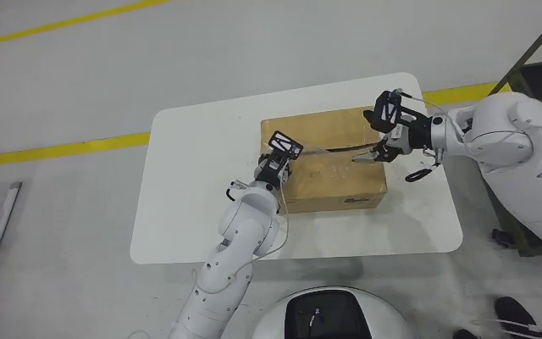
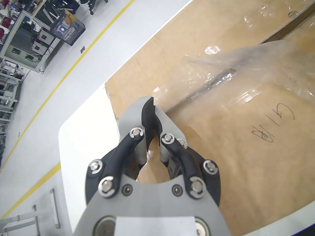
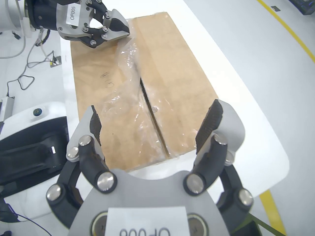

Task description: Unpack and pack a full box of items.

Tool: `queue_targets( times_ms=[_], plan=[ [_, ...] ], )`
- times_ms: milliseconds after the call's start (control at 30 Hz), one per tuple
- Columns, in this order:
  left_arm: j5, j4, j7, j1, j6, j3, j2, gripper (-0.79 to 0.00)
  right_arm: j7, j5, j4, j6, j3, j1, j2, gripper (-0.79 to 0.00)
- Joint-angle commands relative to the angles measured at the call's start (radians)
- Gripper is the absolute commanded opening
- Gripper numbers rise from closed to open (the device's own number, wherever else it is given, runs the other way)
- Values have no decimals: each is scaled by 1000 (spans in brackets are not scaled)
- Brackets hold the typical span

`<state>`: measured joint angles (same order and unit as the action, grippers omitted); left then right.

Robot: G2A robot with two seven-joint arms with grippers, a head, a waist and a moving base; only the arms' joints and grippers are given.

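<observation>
Firstly, box (image 1: pixel 330 182): sat closed on table (image 1: pixel 195 169), centre seam partly exposed.
Left gripper (image 2: pixel 151 106): pinched on the lifted tape (image 2: pixel 221 69) end.
Right gripper (image 3: pixel 155 114): spread wide above the opposite end, holding nothing.
Risk: tape could tear, slip free, or drag the unbraced box.

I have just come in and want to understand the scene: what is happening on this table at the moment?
A two-armed robot is unsealing a cardboard box that lies on a white table. The left tool is shut on one end of the clear tape and holds it lifted off the seam between the top flaps. The rest of the tape lies crumpled along the seam. The right tool is open above the other end of the box and holds nothing. The flaps are not yet opened.
</observation>
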<state>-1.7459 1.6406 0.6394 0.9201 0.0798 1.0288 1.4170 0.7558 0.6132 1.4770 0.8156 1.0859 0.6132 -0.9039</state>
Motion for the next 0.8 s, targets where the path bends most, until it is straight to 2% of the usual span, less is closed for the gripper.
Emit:
queue_targets(
  times_ms=[0, 33, 67, 100, 133, 267, 333, 367, 400, 633, 733, 767],
  plan=[
    [0, 1, -1, 0, 2, 1, 1, -588, -30, -7, 10, -8, -6, 29, -1, -563],
    [-1, 1, -2, 0, 3, 1, 2, -483, -34, 6, 15, -11, -10, 36, -1, -597],
    [-3, 1, -4, 1, 3, 2, 3, -443, -51, 4, 15, -18, -15, 45, -2, -613],
    [-4, 1, -4, 1, 4, 2, 3, -360, -66, -6, 7, -23, -23, 56, -4, -634],
    [-5, 0, -5, 1, 4, 3, 4, -329, -65, 7, 5, -26, -31, 56, -5, -653],
    [-11, -5, -6, 0, 4, 7, 6, -428, -57, 29, -8, -26, -75, 48, -15, -653],
    [-13, -7, -8, 1, 4, 9, 7, -440, -63, 20, -23, -33, -91, 40, -21, -650],
    [-14, -8, -9, 1, 4, 10, 8, -453, -57, 23, -29, -34, -99, 34, -23, -690],
    [-16, -8, -10, 1, 5, 10, 9, -459, -50, 24, -34, -34, -106, 27, -25, -693],
    [-21, -9, -10, 3, 6, 14, 13, -477, -41, -55, -82, -31, -137, 4, -37, -600],
    [-23, -10, -11, 3, 8, 17, 15, -496, -38, -95, -101, -30, -148, -5, -43, -588],
    [-23, -10, -11, 3, 9, 17, 15, -496, -34, -112, -109, -31, -151, -8, -44, -548]
  ],
)
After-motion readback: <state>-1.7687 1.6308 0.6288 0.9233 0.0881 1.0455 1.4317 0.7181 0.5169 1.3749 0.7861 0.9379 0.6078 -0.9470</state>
